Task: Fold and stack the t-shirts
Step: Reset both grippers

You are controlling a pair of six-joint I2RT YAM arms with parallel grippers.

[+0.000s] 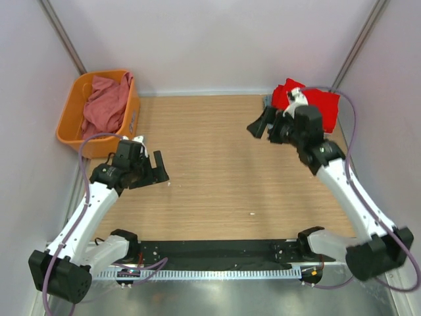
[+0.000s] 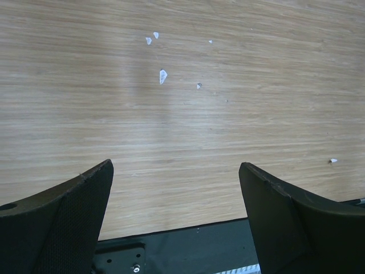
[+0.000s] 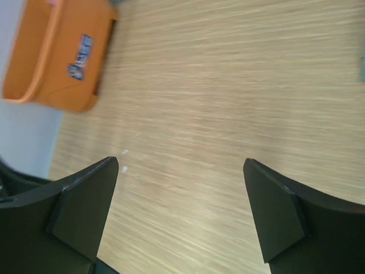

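Note:
A bright red t-shirt (image 1: pixel 321 102) lies folded at the table's back right, on top of a grey-blue one whose edge just shows (image 1: pixel 268 100). A dusty rose t-shirt (image 1: pixel 105 100) lies crumpled in the orange basket (image 1: pixel 74 128) at the back left. My left gripper (image 1: pixel 152 170) is open and empty over bare wood near the left side, just in front of the basket; its fingers (image 2: pixel 74 211) frame bare table. My right gripper (image 1: pixel 262 125) is open and empty, held above the table just left of the red stack; its fingers (image 3: pixel 85 200) show bare wood between them.
The orange basket also shows in the right wrist view (image 3: pixel 54 57), at the upper left. Small white flecks (image 2: pixel 162 75) lie on the wood. A black strip (image 1: pixel 217 253) runs along the near edge between the arm bases. Pale walls close in the table on three sides.

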